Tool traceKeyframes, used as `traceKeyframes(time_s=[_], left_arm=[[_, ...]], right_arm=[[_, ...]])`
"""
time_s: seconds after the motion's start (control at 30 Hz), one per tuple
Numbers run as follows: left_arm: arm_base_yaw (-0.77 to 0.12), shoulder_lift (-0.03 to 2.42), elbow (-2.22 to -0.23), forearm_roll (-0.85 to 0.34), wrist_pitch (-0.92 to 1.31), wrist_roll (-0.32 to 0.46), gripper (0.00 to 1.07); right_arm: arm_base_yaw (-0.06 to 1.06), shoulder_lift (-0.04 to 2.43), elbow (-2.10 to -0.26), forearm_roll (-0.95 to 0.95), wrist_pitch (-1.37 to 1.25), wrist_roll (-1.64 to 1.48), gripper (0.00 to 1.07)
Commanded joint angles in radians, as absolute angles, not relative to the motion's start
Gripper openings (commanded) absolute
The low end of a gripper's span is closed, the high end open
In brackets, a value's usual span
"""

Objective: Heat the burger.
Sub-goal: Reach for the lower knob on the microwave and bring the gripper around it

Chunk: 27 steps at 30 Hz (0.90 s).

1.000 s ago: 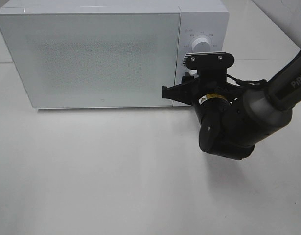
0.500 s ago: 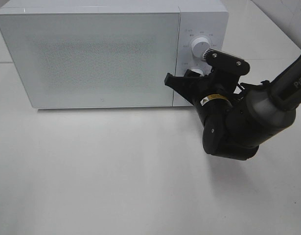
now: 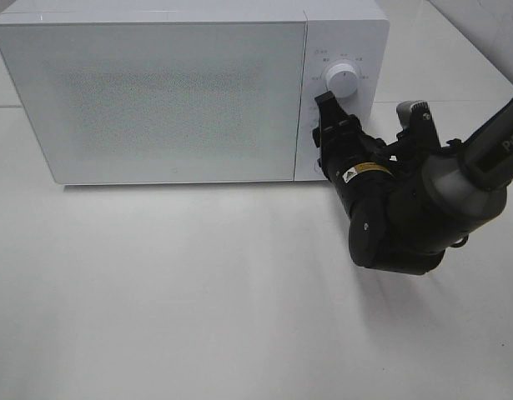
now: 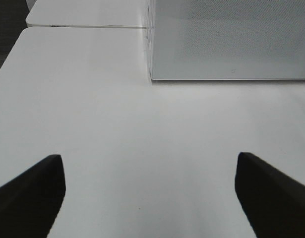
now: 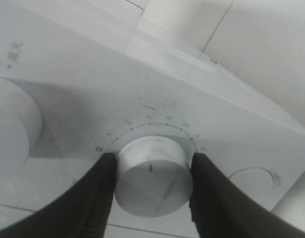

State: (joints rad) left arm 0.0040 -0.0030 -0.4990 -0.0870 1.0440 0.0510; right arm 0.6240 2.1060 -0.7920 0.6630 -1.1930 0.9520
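Observation:
The burger is not in view. The white microwave (image 3: 156, 92) stands at the back of the table with its door closed. My right gripper (image 3: 325, 127) is pressed against the control panel, and in the right wrist view it (image 5: 153, 191) is shut on the lower dial (image 5: 152, 176), one finger on each side. The dial's red mark points up at the numbered scale. The upper dial (image 3: 340, 79) is free. My left gripper (image 4: 150, 198) is open and empty, well above the bare table in front of the microwave's left corner (image 4: 152, 74).
The right arm (image 3: 423, 200) reaches in from the right edge, across the table in front of the microwave's control panel. The white tabletop (image 3: 173, 292) runs in front of the microwave. A seam and a second table surface (image 4: 83, 15) lie behind the left side.
My right wrist has rolled clockwise while on the lower dial. The fingers have gone from lying sideways to standing upright, and the camera mount has swung from the top to the right.

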Motion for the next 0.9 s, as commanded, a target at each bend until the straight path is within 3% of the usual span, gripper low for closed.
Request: traceKeyframes(time_s=[0.03, 0.4, 0.9], left_arm=[[0.003, -0.030, -0.495, -0.096, 1.032, 0.046, 0.87], [0.003, -0.030, -0.495, -0.096, 1.032, 0.046, 0.87], [0.003, -0.030, -0.495, -0.096, 1.032, 0.046, 0.87]], right_arm=[[0.628, 2.096, -0.837, 0.447, -1.361, 1.099, 0.02], [0.628, 2.096, -0.837, 0.476, -1.361, 1.591, 0.02], [0.628, 2.096, -0.837, 0.490, -1.361, 1.765, 0.02]])
